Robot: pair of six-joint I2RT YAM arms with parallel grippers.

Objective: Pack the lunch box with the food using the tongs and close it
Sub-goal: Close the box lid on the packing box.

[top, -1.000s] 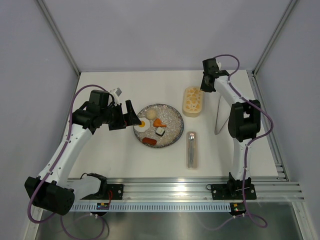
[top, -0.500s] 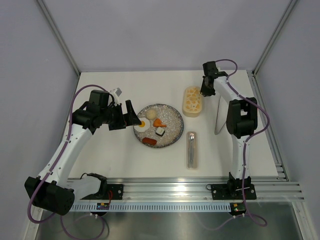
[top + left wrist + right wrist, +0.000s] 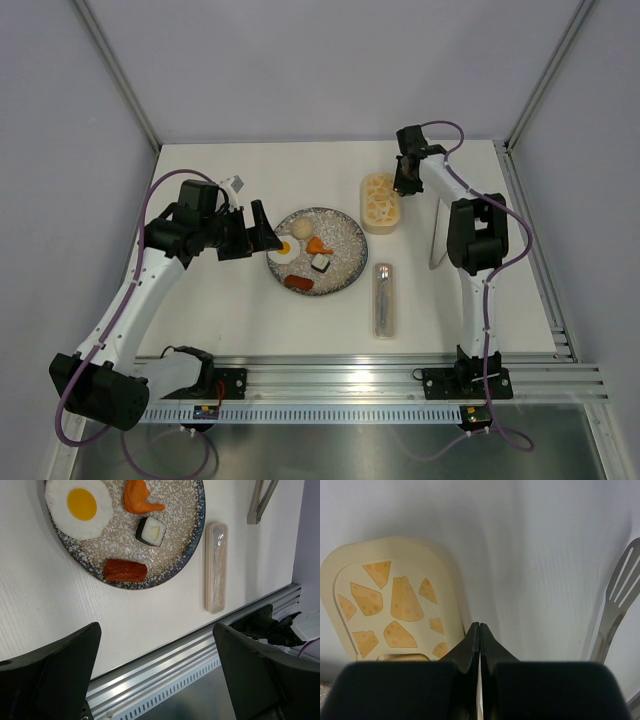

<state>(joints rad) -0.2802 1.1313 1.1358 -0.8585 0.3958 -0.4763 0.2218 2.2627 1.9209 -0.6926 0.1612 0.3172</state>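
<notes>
The cream lunch box [image 3: 380, 203] stands at the back right with its yellow-patterned lid [image 3: 385, 605] on. My right gripper [image 3: 401, 181] [image 3: 479, 627] is shut and empty, its tips against the box's right side. The thin silver tongs [image 3: 436, 240] [image 3: 617, 605] [image 3: 262, 500] lie to the right of the box. The food sits on the speckled plate [image 3: 345, 225] [image 3: 180, 540]: a fried egg [image 3: 283, 252] [image 3: 77, 505], an orange piece [image 3: 318, 244] [image 3: 140, 497], a sushi roll [image 3: 321, 263] [image 3: 151, 531] and a sausage [image 3: 297, 283] [image 3: 125, 570]. My left gripper [image 3: 262, 232] [image 3: 157, 680] hangs wide open and empty at the plate's left edge.
A long clear cutlery case [image 3: 384, 298] [image 3: 216, 567] lies in front of the lunch box, right of the plate. The aluminium rail [image 3: 330, 375] runs along the table's near edge. Frame posts and grey walls close in the back and sides.
My right gripper has swung left and a little nearer, up against the lunch box's right side, and the box has shifted slightly left. The left arm has not moved.
</notes>
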